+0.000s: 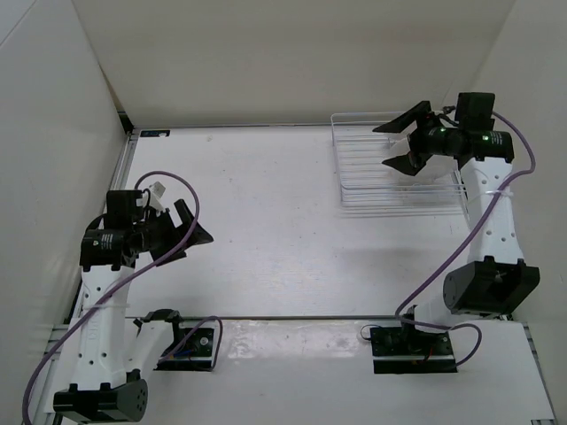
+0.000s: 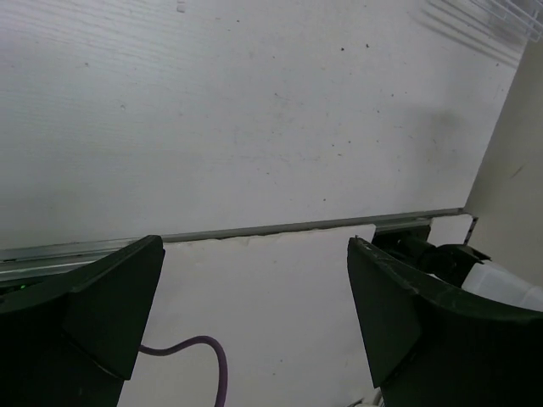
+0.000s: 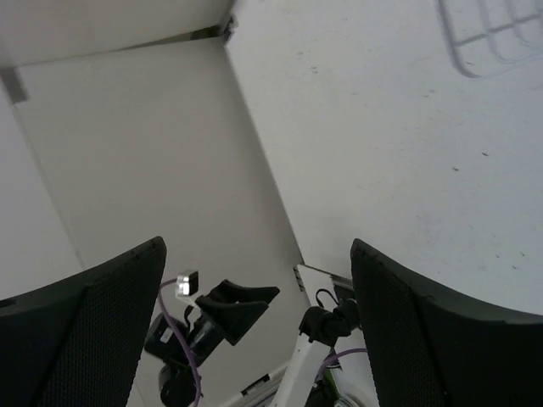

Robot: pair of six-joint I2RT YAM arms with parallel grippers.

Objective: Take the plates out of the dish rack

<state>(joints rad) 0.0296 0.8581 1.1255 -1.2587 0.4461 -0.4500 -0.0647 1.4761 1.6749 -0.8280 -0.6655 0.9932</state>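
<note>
Plates are seen in the dish rack (image 1: pixel 381 186) at the far right of the bench (image 1: pixel 266 221), so unloading is judged unfinished, with the left hand (image 1: pixel 190 226) and right hand (image 1: pixel 383 147) held spread and empty.

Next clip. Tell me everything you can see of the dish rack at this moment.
The dish rack is a rectangular basket of thin white wire with raised sides and parallel bars across its floor. It sits flat on the white table at the far right. White plates show in its right part. The open right gripper overlaps its right half in the top view, apparently above it, not touching. One corner shows in the right wrist view.
</note>
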